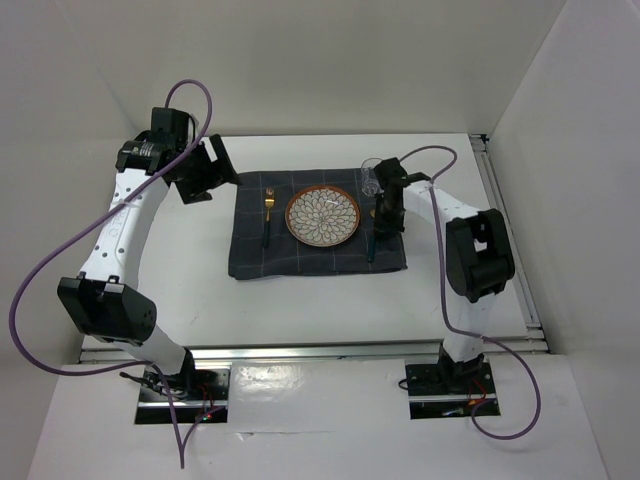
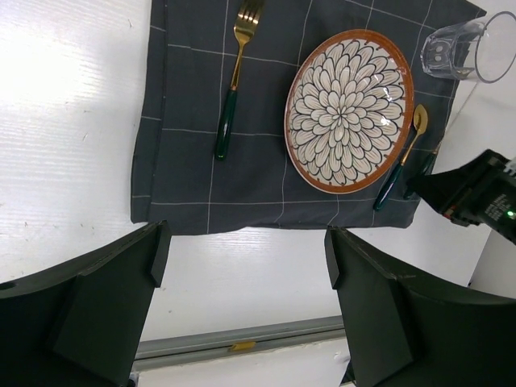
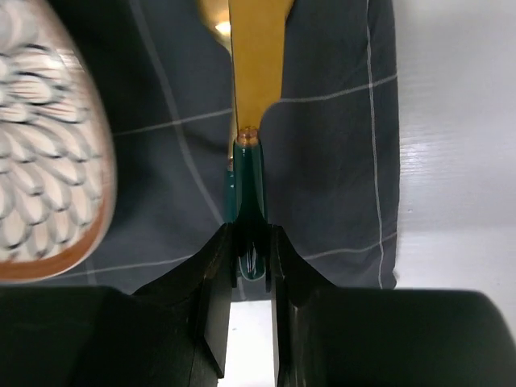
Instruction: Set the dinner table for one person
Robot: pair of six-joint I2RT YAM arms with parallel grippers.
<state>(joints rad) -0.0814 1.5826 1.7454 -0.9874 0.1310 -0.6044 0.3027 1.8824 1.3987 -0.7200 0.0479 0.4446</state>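
On the white dinner table (image 1: 300, 310) lies a dark grey checked cloth (image 1: 250, 255) with a patterned plate (image 1: 323, 217) in its middle. A gold fork (image 1: 267, 215) with a green handle lies left of the plate. Right of the plate lies a gold spoon (image 2: 407, 153). My right gripper (image 3: 252, 242) is shut on the green handle of a gold knife (image 3: 256, 72), held low over the cloth's right side, just above the spoon. A clear glass (image 1: 371, 178) stands at the cloth's far right corner. My left gripper (image 2: 246, 242) hangs open and empty over the table, left of the cloth.
A metal rail (image 1: 320, 350) runs along the table's near edge, and another rail (image 1: 510, 230) down its right side. White walls enclose the back and both sides. Purple cables loop off both arms.
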